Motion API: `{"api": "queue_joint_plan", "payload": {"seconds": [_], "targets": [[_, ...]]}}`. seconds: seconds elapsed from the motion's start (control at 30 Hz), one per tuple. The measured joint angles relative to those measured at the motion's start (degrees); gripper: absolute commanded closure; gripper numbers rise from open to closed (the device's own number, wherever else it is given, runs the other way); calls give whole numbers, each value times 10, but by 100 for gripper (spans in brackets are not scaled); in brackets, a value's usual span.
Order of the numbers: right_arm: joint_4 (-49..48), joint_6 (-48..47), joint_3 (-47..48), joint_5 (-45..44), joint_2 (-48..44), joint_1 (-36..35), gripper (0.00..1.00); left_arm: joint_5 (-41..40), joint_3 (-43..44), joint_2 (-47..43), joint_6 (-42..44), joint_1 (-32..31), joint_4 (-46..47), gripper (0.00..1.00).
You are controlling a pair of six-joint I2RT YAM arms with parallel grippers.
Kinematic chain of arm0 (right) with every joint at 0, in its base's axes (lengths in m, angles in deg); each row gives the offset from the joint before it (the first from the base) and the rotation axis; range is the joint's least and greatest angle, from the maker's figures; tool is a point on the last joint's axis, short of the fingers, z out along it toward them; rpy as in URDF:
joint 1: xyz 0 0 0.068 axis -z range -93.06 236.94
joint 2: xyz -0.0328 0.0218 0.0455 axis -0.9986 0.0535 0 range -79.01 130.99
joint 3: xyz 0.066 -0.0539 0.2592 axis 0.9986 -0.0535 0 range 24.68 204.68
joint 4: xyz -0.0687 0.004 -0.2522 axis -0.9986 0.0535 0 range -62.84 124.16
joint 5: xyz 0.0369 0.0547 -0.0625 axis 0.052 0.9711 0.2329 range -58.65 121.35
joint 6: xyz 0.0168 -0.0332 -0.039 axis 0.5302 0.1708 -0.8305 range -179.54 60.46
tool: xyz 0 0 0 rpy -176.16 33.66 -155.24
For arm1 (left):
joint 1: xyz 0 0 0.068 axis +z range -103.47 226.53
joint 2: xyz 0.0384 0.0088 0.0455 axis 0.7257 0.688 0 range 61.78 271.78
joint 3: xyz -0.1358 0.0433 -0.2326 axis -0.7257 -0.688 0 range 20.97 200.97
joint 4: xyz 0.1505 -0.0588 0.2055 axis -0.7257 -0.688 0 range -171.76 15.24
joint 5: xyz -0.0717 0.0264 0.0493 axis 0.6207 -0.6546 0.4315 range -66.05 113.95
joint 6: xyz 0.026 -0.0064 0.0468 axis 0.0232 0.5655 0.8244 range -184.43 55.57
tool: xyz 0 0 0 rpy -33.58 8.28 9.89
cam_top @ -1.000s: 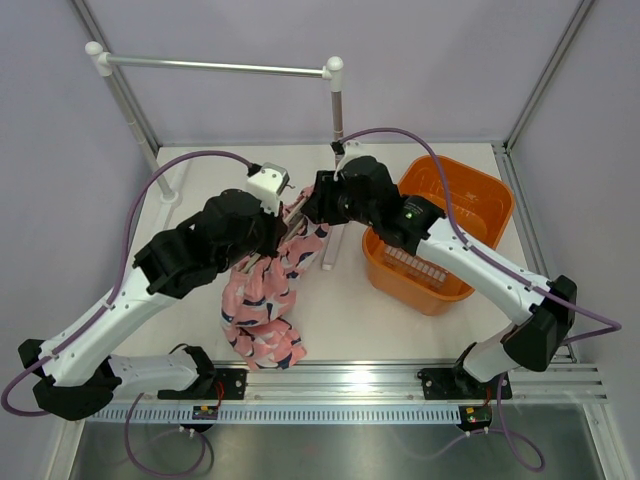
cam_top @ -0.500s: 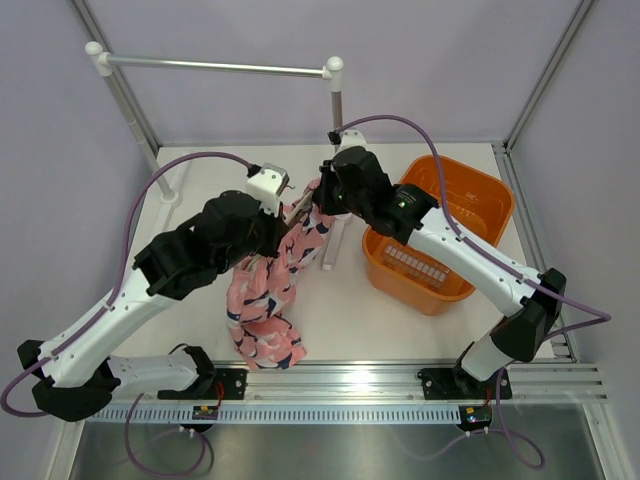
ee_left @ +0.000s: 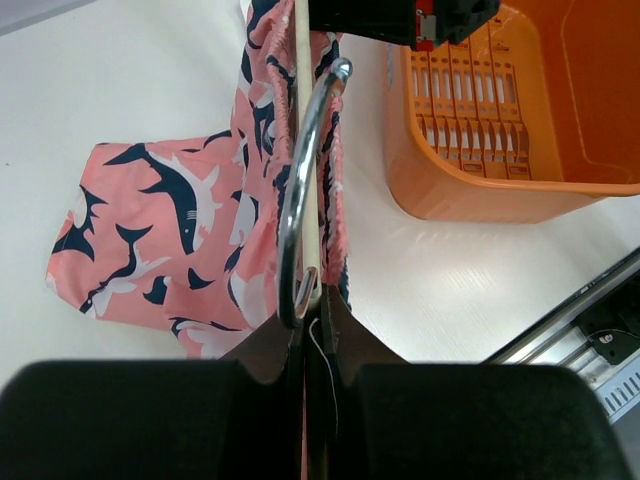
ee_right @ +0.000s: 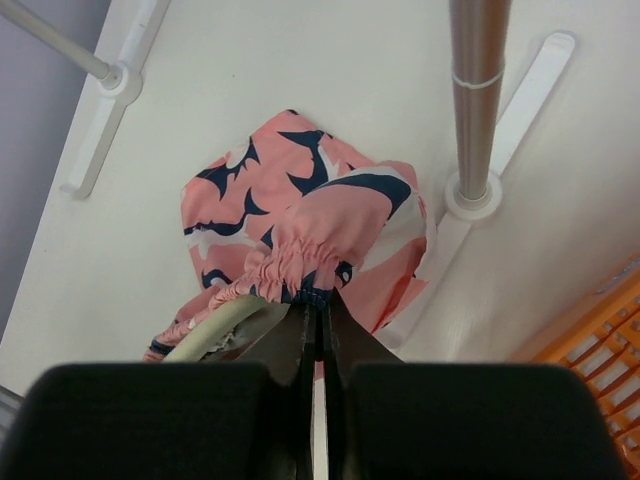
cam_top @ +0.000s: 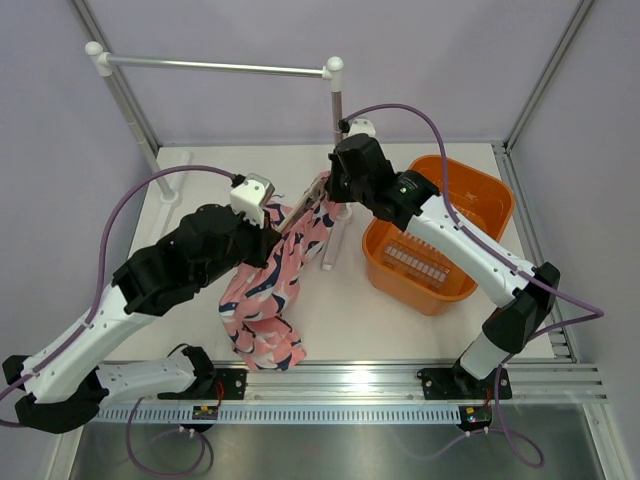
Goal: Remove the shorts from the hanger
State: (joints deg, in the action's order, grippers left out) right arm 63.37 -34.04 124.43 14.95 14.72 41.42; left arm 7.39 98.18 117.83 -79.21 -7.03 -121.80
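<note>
Top external: high behind arm bases, looks down over whole bench (cam_top: 400, 325). Both wrist views: close, aimed steeply downward. All three share shorts (cam_top: 268, 290), orange basket (cam_top: 497, 200).

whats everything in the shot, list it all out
shorts: one, pink with navy and white print, hung between the two hands, lower end on the table
hanger: one, pale cream with a metal hook, inside the shorts' waistband
basket: one, orange, right side of the table
rail stand: one, grey metal, along the back of the table
table: one, white, under everything
left hand: one, black, shut on the hanger at the base of its hook
right hand: one, black, shut on the gathered waistband of the shorts
</note>
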Motion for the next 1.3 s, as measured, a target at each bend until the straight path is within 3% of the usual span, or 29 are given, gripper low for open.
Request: {"api": "queue_joint_plan", "payload": {"seconds": [0.43,0.73,1.3], "targets": [[-9,2,-16,25,3,15,100,6,-36,-38,1,-1,32,100],[-26,6,-90,2,-38,-50,100,-4,-100,-90,-5,-6,78,100],[-64,3,-102,-64,-67,-105,100,-37,-181,-155,-43,-12,188,100]]}}
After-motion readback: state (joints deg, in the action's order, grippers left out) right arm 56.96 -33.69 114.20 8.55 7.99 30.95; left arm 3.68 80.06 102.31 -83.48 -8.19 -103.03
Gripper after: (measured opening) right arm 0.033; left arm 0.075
